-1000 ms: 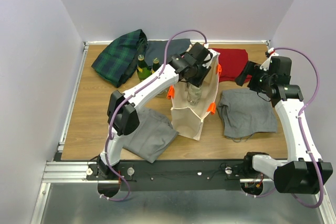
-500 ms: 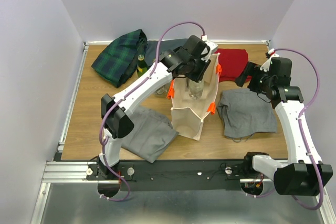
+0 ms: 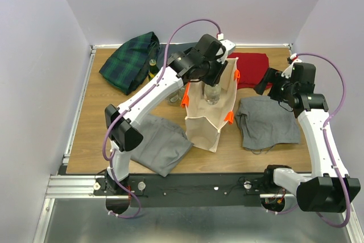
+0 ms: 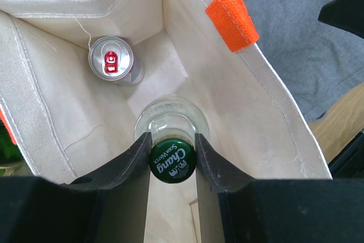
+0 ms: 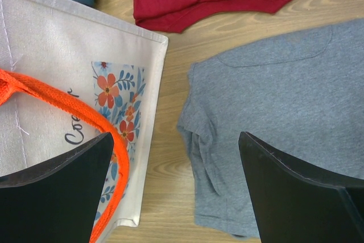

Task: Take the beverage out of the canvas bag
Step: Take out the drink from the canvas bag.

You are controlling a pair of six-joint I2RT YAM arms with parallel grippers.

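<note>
- My left pincer [image 4: 172,139] is clamped narrow on the capped neck of the bottle [image 4: 173,161].
- The bottle is inside the canvas bag [image 4: 267,112], beside a can [image 4: 115,61], and is not yet lifted clear.
- My right pincer [image 5: 176,140] gapes wide and empty beside the canvas bag.
- What is left, I judge: raise the bottle out onto the worktop [image 3: 102,123].

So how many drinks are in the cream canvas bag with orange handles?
2. A silver can with a red tab stands in the canvas bag; a clear glass bottle with a green cap is gripped at its top by the left gripper. Others may be hidden.
</note>
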